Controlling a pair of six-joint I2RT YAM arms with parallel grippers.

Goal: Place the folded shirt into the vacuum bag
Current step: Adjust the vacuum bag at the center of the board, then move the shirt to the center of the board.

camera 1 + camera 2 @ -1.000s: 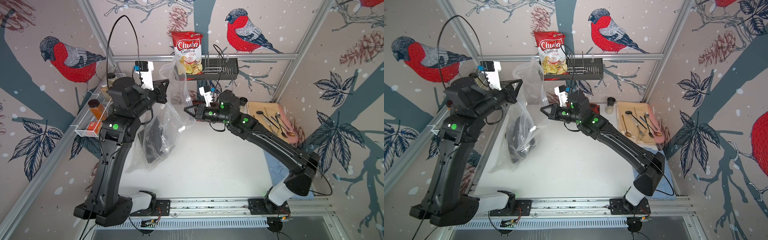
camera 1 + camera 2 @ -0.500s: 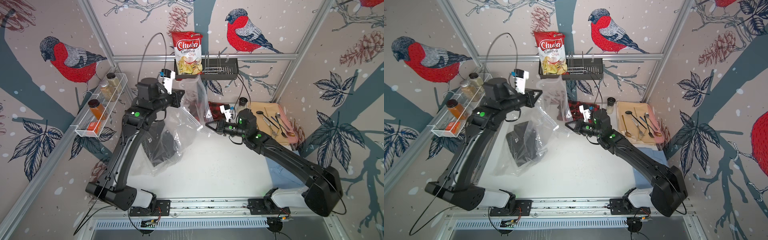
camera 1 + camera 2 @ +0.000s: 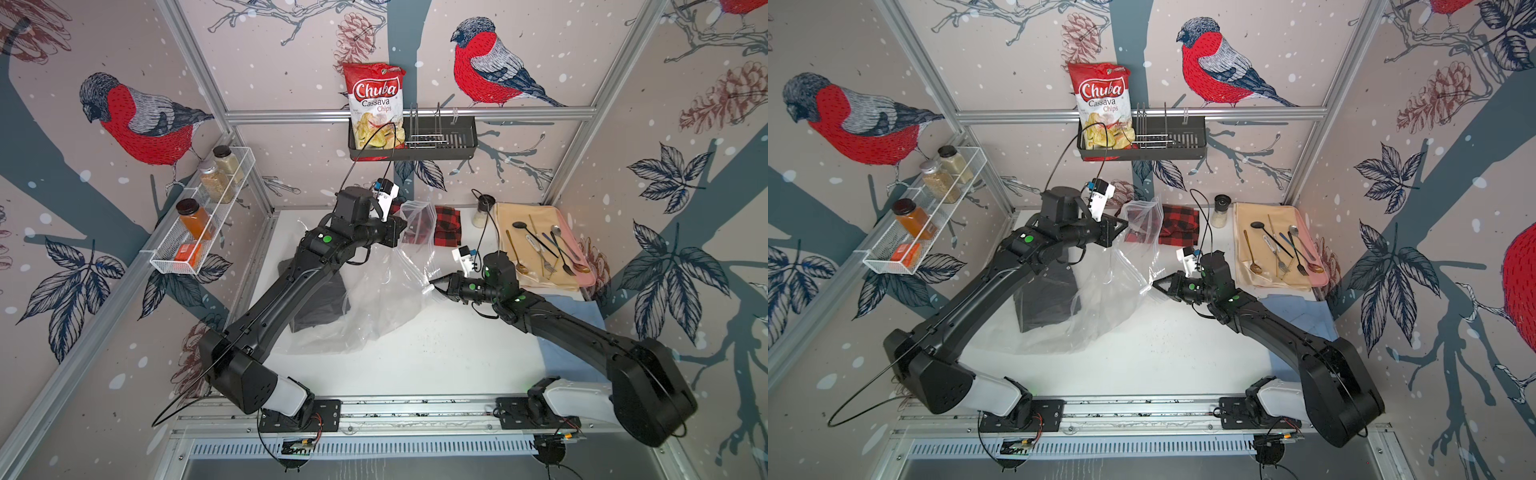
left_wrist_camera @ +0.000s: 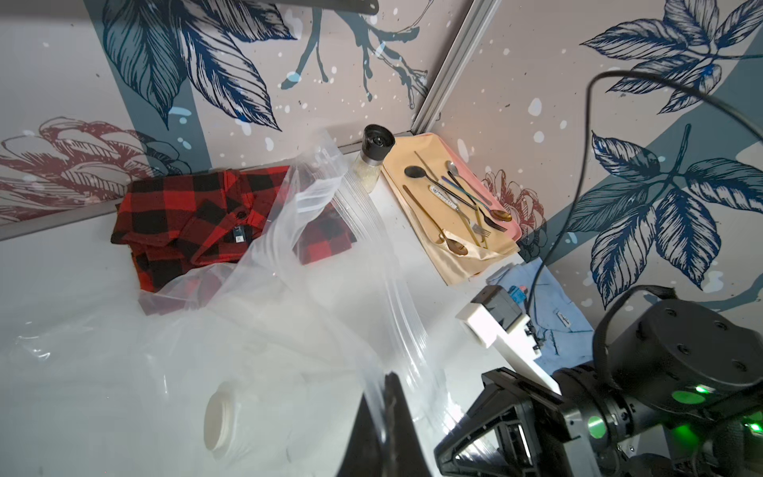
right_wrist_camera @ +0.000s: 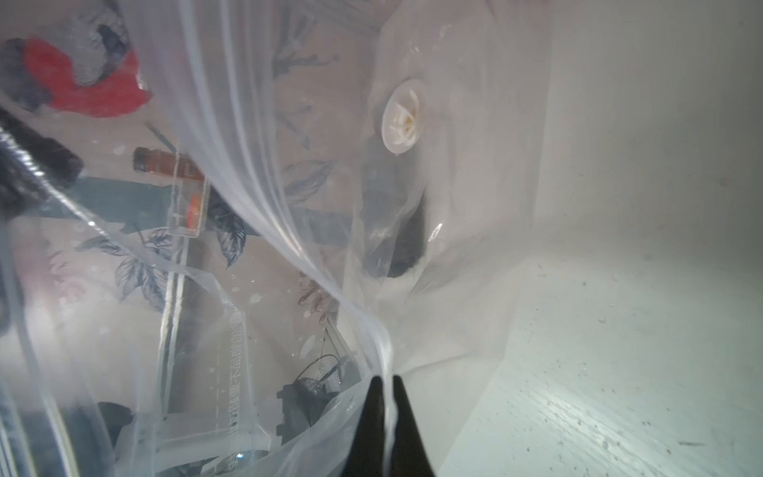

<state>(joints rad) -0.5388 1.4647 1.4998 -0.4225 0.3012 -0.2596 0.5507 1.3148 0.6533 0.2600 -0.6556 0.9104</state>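
Both tools are pressed together on the vacuum bag. The left tool pinches a fold of clear film near the zip edge. The right tool pinches the rim lower down, well above the surface.

The bag sprawls across the middle of the surface, with its round valve facing up. A dark folded shirt lies at the bag's left end, half hidden under my left arm. Film seems to cover it, so I judge it is inside, though I cannot see its whole outline.

My main worry is the grip. The film is thin and slick and each tool has only a narrow bite, so a sharp pull apart could strip it free and let the mouth collapse. If I lift either side too high, the bag could tip and the dark shirt could slide back toward the opening.

The raised flap also hangs right in front of the red plaid shirt. Any sweep backward could snag that shirt and drag it along. The tools are also close together, so a careless crossing move risks a knock between them.
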